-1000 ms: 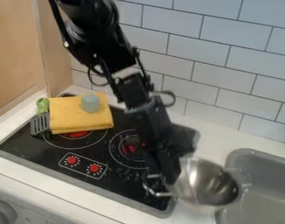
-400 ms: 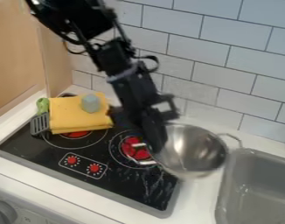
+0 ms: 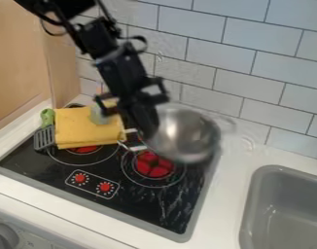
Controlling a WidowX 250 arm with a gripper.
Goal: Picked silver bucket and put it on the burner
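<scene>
Gripper (image 3: 147, 134) clamped on silver bucket (image 3: 188, 135), far handle (image 3: 230, 122) blurred (nearly lost), grey block (image 3: 96, 116) partly hidden, arm (image 3: 93, 36) cropped above.

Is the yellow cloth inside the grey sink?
No, the yellow cloth lies on the black cooktop at the left, well away from the grey sink at the right.

White tabletop (image 3: 242, 158), black stove (image 3: 41, 165) set in it, gray sink (image 3: 278, 168) at right, apart from stove. Folded yellow cloth (image 3: 83, 130) on stove's back left part, green-handled spatula (image 3: 44, 138) beside it, along stove's left edge.
</scene>
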